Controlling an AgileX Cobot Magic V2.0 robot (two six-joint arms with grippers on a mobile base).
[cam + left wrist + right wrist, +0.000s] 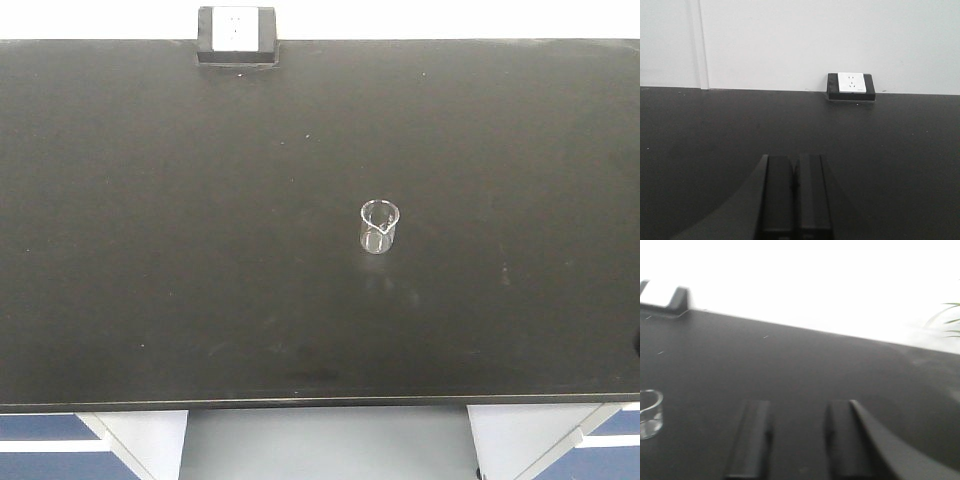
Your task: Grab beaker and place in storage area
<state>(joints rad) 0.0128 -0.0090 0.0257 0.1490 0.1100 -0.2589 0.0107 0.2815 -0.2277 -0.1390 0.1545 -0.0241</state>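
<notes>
Beaker upright, left of right gripper | fingers apart | left gripper pressed together

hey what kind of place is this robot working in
Most likely a laboratory bench. A small clear glass beaker stands upright on a wide matte black benchtop, and a white-faced socket box sits at the bench's back edge against a plain white wall.

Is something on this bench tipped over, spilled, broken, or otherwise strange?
Nothing stands out. The beaker stands upright and alone on the black benchtop, with no liquid visible in or around it. The socket box sits squarely at the far edge.
</notes>
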